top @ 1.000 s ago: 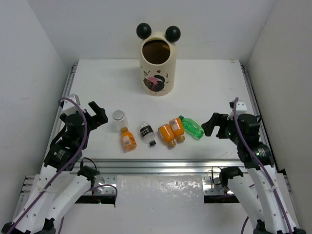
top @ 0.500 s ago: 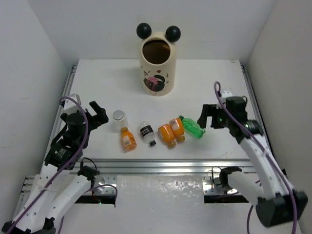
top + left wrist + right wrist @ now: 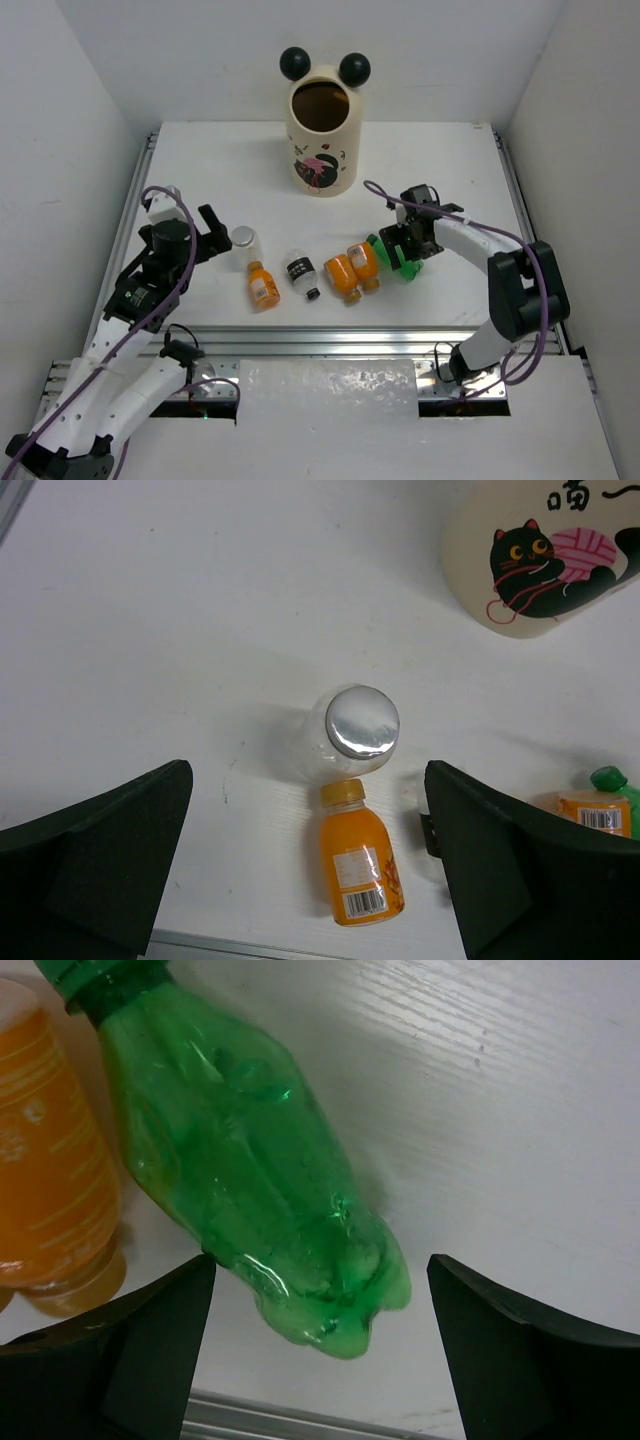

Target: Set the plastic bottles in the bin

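The cream bin (image 3: 320,135) with two black ball ears stands at the back middle; its cat print shows in the left wrist view (image 3: 545,555). Six bottles are in a row in front: clear with silvery cap (image 3: 243,240), orange (image 3: 263,286), clear with dark label (image 3: 301,272), two orange (image 3: 342,277) (image 3: 363,263), and green (image 3: 398,263). My left gripper (image 3: 210,238) is open and empty, above the silvery cap (image 3: 362,721) and an orange bottle (image 3: 360,858). My right gripper (image 3: 405,246) is open, its fingers either side of the green bottle's base (image 3: 260,1190).
An aluminium rail (image 3: 320,340) runs along the table's near edge, close in front of the bottles. White walls close in the left, right and back. An orange bottle (image 3: 50,1200) lies right against the green one.
My right arm has swung in to the left and down, bringing its open gripper over the green bottle. My left gripper has shifted slightly right toward the silvery-capped bottle. The bottles have not moved.
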Controlling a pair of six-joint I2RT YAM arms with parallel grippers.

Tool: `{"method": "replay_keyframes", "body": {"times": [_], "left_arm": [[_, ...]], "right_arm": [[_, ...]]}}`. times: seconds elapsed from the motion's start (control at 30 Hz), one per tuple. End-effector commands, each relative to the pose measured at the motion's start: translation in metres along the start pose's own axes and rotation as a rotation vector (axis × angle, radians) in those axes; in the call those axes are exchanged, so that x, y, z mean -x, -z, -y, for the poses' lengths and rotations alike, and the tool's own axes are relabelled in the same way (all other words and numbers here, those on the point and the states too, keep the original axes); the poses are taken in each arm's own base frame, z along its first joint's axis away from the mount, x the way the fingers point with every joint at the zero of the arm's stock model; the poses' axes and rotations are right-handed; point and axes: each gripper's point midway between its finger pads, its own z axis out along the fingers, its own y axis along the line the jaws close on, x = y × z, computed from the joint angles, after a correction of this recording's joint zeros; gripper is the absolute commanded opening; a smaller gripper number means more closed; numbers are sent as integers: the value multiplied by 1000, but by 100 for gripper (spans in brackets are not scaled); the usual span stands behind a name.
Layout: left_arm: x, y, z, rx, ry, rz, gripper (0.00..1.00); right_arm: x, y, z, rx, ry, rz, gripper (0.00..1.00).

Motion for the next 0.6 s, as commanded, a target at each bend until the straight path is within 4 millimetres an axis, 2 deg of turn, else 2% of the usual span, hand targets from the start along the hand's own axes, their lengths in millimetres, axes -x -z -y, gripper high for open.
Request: {"method": "replay_keyframes", "body": {"times": [0.0, 0.03, 0.1, 0.13, 0.17, 0.23, 0.27, 0.33, 0.37, 0.4, 0.43, 0.47, 0.53, 0.57], "left_arm": [[10, -2, 7, -32, 11, 33, 100], [11, -2, 7, -32, 11, 33, 100], [10, -2, 8, -32, 10, 29, 100], [9, -3, 8, -35, 8, 26, 100], [10, -2, 9, -41, 7, 27, 100], [12, -1, 13, -59, 3, 26, 100], [15, 0, 16, -75, 5, 33, 100], [23, 10, 34, -173, -5, 26, 100], [23, 16, 53, -276, -3, 4, 100], [32, 24, 66, -344, 5, 13, 100], [37, 26, 81, -410, 17, 14, 100], [36, 37, 102, -529, 23, -20, 100], [39, 46, 131, -670, 54, -55, 100], [36, 56, 158, -817, 76, -105, 100]], "right_arm": [[31, -11, 1, -10, 52, 95, 86], [31, -15, -2, 9, 52, 99, 84], [27, -23, -3, 15, 55, 94, 73], [25, -25, -3, 18, 52, 85, 66], [22, -27, -4, 20, 52, 70, 51], [21, -22, -1, 0, 18, 71, 38], [26, -9, 6, -44, 1, 109, 35], [31, 8, 11, -80, -62, 168, 32], [45, 34, 6, -50, -93, 273, 30], [52, 48, -1, -13, -98, 333, 29], [63, 76, -18, 85, -82, 446, 29], [68, 91, -30, 148, -87, 503, 29], [73, 118, -54, 295, -66, 593, 28], [77, 148, -78, 439, -37, 673, 28]]}}
